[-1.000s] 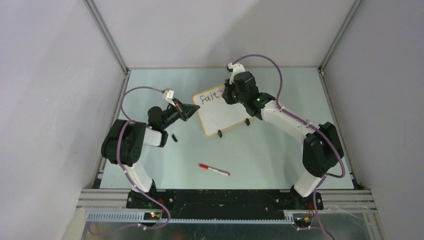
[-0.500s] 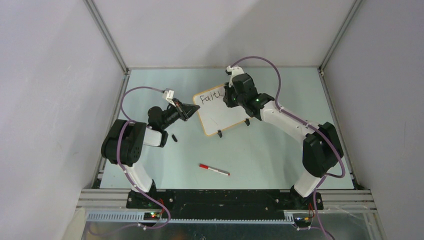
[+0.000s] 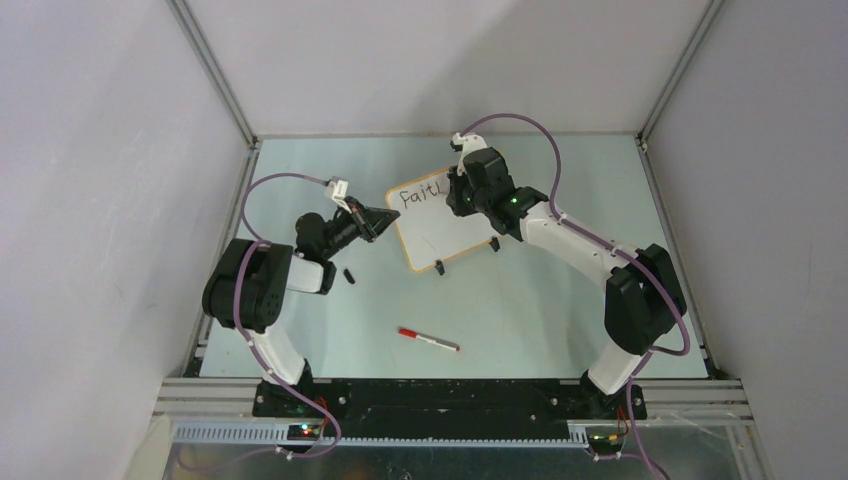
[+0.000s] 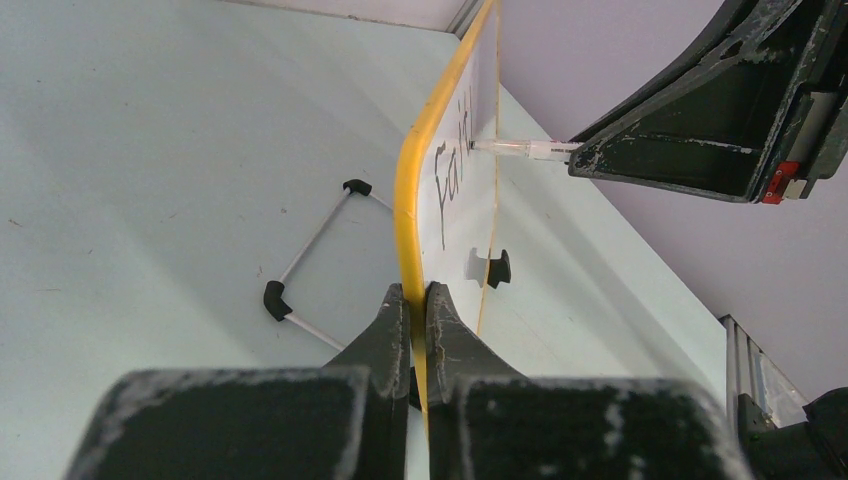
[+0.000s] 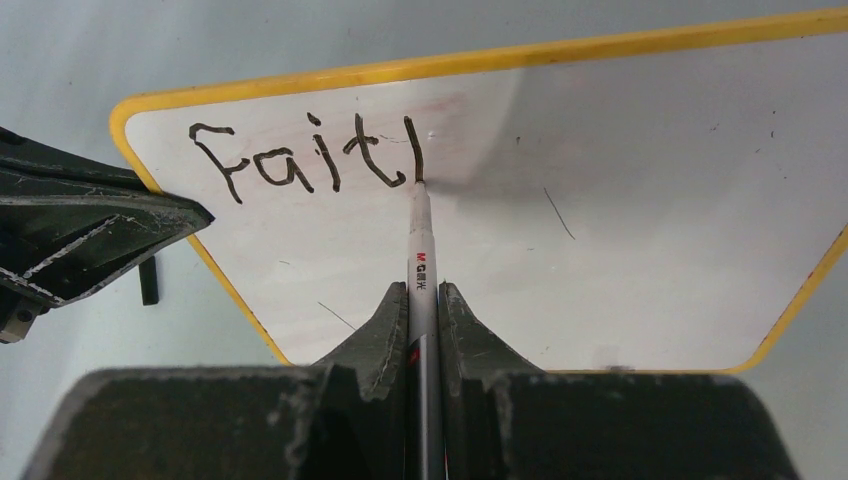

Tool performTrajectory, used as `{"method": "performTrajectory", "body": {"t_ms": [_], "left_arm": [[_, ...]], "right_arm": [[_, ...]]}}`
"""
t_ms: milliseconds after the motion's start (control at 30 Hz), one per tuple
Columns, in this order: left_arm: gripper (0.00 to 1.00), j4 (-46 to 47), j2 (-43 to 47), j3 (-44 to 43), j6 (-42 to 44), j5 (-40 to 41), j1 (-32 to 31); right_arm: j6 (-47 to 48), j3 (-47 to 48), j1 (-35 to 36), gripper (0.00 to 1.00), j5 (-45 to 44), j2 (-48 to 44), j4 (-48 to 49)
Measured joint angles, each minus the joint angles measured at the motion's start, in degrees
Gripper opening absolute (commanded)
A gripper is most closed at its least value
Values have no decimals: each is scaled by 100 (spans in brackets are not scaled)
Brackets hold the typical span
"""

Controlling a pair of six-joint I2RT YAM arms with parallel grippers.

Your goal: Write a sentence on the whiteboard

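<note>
- Left gripper [image 4: 418,298] jaws clamped on the edge of the yellow-framed glossy white whiteboard [image 5: 650,200].
- Right gripper [image 5: 423,297] jaws clamped on a slim white marker [image 5: 420,235]; its tip, ahead of them, touches the board.
- Black handwritten lettering [image 5: 300,165], "fait" plus one stroke, ends at that tip.

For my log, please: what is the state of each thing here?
Whiteboard: standing, edge clamped by left gripper.
Sentence: unfinished, "fait" plus one stroke.
Marker: uncapped, tip on whiteboard, in right gripper.
Left gripper: shut on whiteboard.
Right gripper: shut on marker.
Red pen: lying loose.
</note>
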State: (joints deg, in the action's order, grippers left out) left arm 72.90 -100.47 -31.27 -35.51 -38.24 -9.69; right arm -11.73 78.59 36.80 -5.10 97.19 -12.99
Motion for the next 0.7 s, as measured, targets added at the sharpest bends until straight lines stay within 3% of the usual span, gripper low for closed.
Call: {"method": "performTrajectory", "body": {"t_ms": [700], "left_arm": [[0,-15,0,2,0,11,0]], "right_arm": [[4,299,-35,0,26,125,-15]]}}
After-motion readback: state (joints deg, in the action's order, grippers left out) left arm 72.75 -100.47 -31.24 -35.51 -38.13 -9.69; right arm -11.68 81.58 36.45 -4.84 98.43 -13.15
